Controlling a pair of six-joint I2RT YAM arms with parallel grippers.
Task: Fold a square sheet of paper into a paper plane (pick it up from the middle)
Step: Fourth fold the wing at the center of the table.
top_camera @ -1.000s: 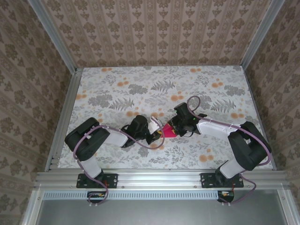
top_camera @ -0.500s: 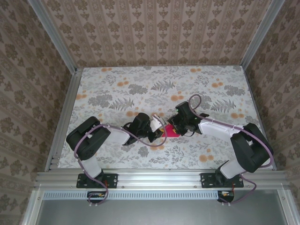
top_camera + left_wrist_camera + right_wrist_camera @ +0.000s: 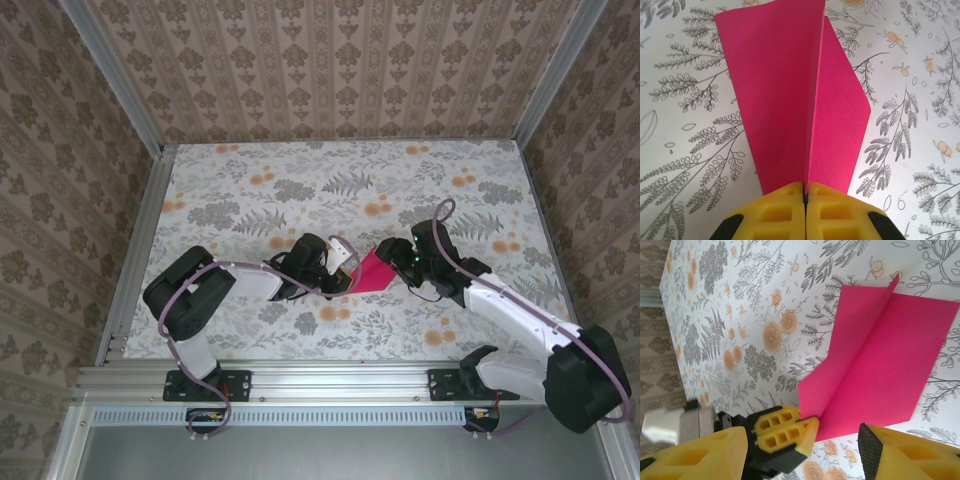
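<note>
The left end effector has clenched on the square sheet of paper, pinching one end of its raised centre crease. The right end effector has let go, its fingers spread, and has drawn back to the right. The sheet rests mid-surface between them, one flap standing. The centre fold looks set, so the nose folds probably come next.

The left jaws hide the near end of the pink paper
</note>
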